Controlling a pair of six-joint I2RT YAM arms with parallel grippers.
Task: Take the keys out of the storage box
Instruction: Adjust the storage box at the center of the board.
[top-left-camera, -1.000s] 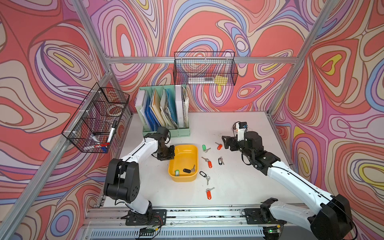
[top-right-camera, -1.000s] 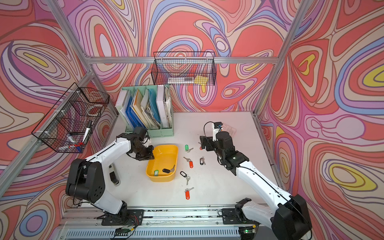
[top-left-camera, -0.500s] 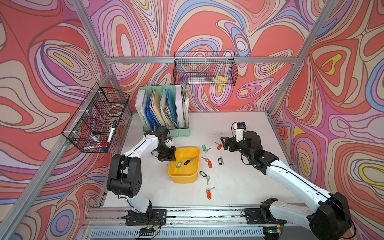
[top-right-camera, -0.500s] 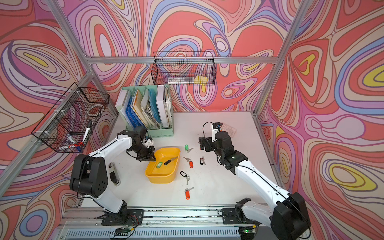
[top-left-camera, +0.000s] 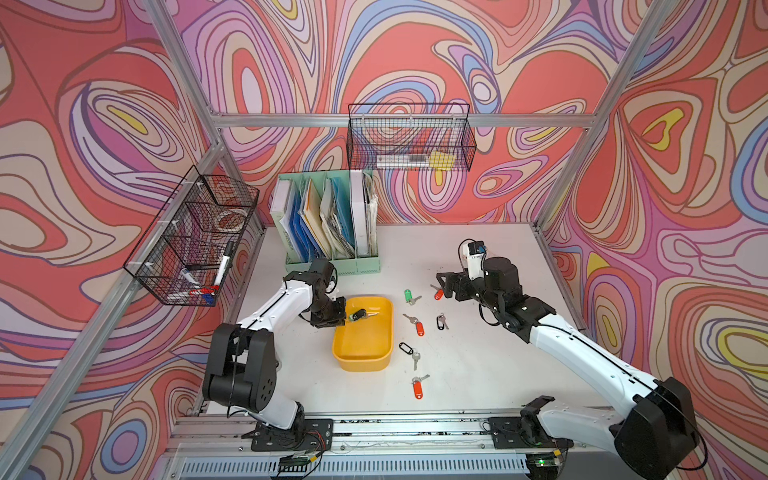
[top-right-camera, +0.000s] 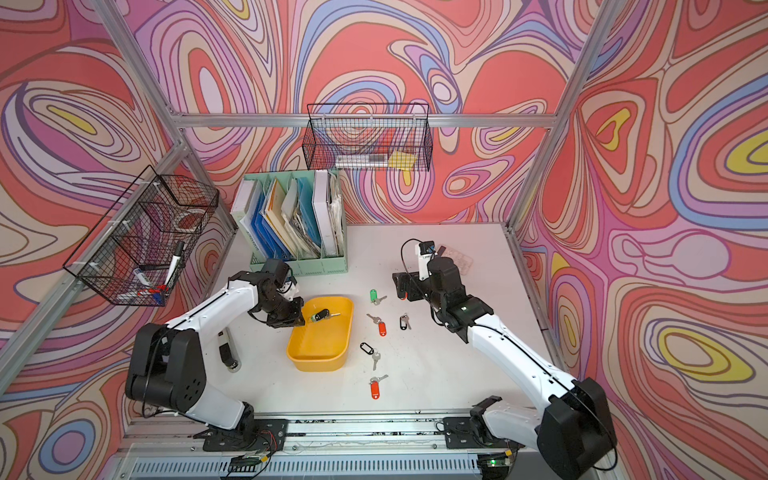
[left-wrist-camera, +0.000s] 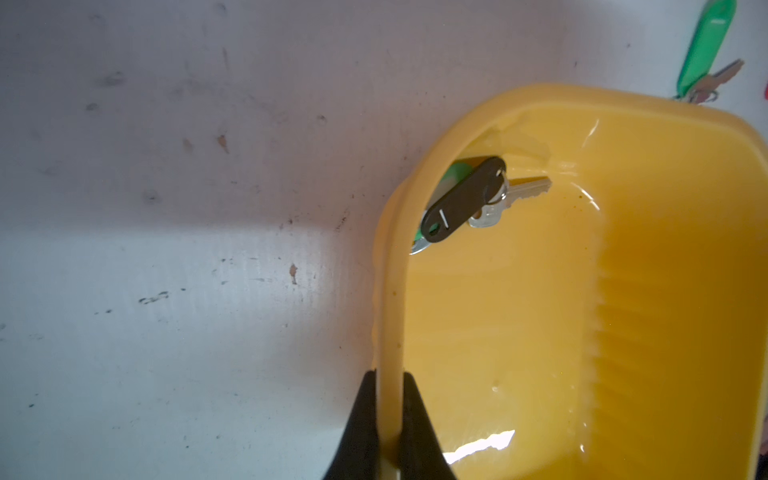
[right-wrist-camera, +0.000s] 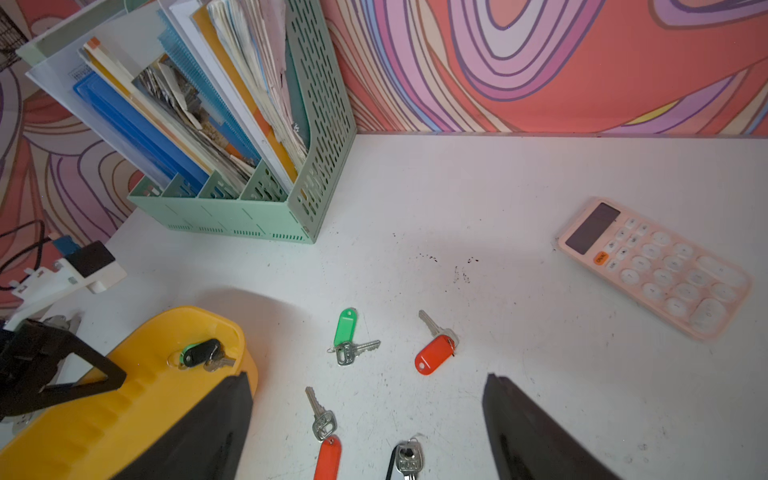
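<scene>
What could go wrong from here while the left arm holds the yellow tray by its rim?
The left gripper has its jaws shut on only the thin rim of the shallow yellow plastic tray, which could slip free.
The black-tagged silver key set and the green-tagged set beneath it sit against the gripped wall and may stay lodged.
Another black-tagged key set lies on the white table close beside the tray, which might shove it.
</scene>
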